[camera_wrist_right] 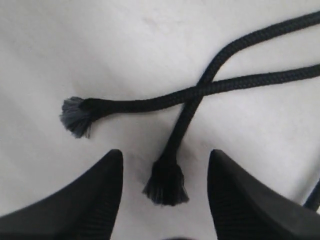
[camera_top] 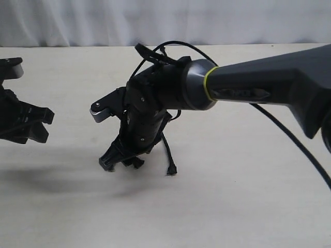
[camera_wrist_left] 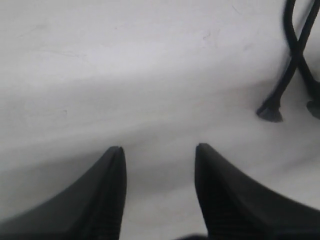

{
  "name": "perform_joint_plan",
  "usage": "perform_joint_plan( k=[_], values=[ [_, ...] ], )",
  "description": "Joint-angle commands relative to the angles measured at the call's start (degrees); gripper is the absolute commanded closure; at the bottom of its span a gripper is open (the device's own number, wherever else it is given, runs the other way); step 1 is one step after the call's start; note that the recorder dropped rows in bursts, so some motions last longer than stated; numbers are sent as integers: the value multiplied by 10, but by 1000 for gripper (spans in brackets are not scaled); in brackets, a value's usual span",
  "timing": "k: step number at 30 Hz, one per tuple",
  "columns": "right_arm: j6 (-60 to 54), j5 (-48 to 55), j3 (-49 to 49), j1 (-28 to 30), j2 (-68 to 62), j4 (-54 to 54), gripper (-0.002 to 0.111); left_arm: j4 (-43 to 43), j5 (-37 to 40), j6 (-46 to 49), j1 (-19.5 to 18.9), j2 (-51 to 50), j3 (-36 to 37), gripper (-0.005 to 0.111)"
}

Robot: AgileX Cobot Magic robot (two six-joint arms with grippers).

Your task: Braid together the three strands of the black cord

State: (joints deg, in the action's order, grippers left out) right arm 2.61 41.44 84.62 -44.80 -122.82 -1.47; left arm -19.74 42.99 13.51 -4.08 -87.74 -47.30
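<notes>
Two of the three strands (camera_wrist_right: 200,92) cross on the pale table in the right wrist view. One frayed tip (camera_wrist_right: 75,116) lies off to the side. The other frayed tip (camera_wrist_right: 166,184) lies between the fingers of my right gripper (camera_wrist_right: 165,155), which is open and not touching it. From outside, my right gripper (camera_top: 121,164) points down at the table middle, with one strand (camera_top: 166,150) hanging beside it. The black cord's knotted end is hidden behind that arm. My left gripper (camera_wrist_left: 159,148) is open and empty, with crossing strands (camera_wrist_left: 295,55) off to its side.
My left gripper (camera_top: 44,126) hovers near the left edge of the beige table (camera_top: 232,196). The right arm's thick black cable (camera_top: 295,144) loops over the table on the right. A white curtain (camera_top: 165,20) closes off the back.
</notes>
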Motion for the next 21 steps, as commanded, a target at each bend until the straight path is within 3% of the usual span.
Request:
perform_joint_plan(
  k=[1, 3, 8, 15, 21],
  values=[
    [-2, -11, 0, 0, -20, 0, 60, -6, -15, 2, -1, 4, 2, 65],
    [-2, -6, 0, 0, -24, 7, 64, -6, -16, 2, -1, 4, 2, 65],
    [-4, 30, 4, 0, -20, 27, 104, -6, -18, 2, -1, 4, 2, 65],
    [-2, 128, 39, 16, 31, 49, 104, -4, -22, 2, -1, 4, 2, 65],
    [-5, 161, 37, 100, 55, 20, 104, -4, -22, 2, -1, 4, 2, 65]
  ],
)
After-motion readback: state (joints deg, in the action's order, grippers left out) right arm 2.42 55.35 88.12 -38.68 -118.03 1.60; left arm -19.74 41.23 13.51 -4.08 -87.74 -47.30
